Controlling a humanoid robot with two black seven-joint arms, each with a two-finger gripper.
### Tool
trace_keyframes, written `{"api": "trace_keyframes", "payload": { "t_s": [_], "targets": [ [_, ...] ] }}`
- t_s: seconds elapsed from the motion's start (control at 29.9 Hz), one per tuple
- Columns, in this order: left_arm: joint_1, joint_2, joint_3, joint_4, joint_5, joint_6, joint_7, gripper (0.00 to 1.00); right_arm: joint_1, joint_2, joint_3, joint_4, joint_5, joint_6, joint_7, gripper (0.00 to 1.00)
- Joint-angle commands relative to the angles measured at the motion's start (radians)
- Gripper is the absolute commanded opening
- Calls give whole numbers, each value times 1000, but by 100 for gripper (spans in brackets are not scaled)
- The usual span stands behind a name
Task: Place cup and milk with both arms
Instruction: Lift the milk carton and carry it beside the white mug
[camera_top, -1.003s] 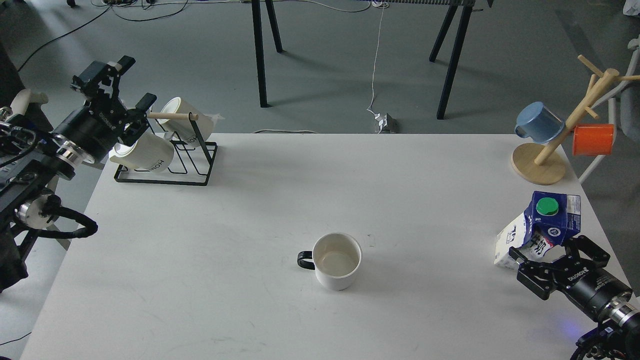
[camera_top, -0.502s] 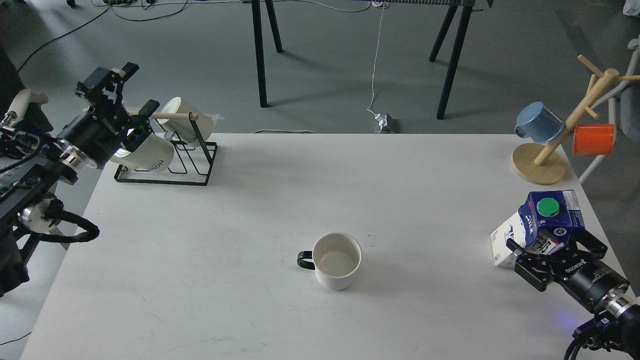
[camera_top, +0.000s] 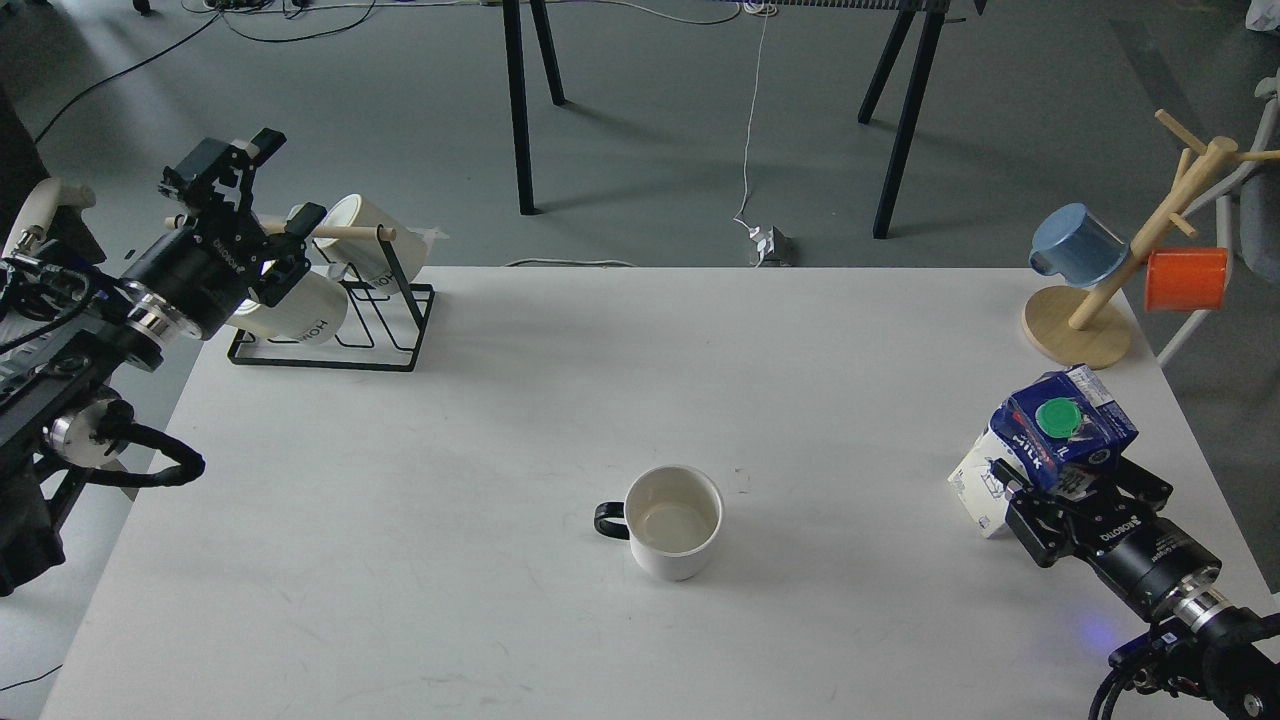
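Observation:
A white cup (camera_top: 676, 520) with a black handle stands upright and empty at the table's centre front. A blue and white milk carton (camera_top: 1030, 445) with a green cap is tilted at the right edge of the table. My right gripper (camera_top: 1076, 484) is shut on its lower part. My left gripper (camera_top: 282, 180) is open at the far left. Its fingers are above the wooden rod of a black wire rack (camera_top: 400, 335), just above a cream mug (camera_top: 300, 310) that hangs there.
A second cream mug (camera_top: 362, 228) hangs on the rack's far side. A wooden mug tree (camera_top: 1080, 335) at the back right holds a blue cup (camera_top: 1078, 245) and an orange cup (camera_top: 1186, 279). The white table (camera_top: 500, 420) ends close to the carton.
My right gripper has carried the milk carton left and turned it, with the cap facing more toward me. My left gripper has shifted a little right and down along the rack's rod.

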Motion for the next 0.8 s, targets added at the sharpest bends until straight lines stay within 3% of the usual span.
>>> {"api": "trace_keyframes", "payload": {
  "t_s": [0.0, 0.37, 0.77],
  "targets": [
    [3, -1, 0, 1, 0, 0, 0, 91, -3, 1, -2, 8, 0, 0, 0, 37],
    [9, -1, 0, 1, 1, 0, 0, 91, 38, 60, -38, 166, -139, 0, 0, 36],
    [31, 6, 0, 1, 1, 0, 0, 91, 121, 260, -173, 123, -301, 0, 0, 37]
  ]
}}
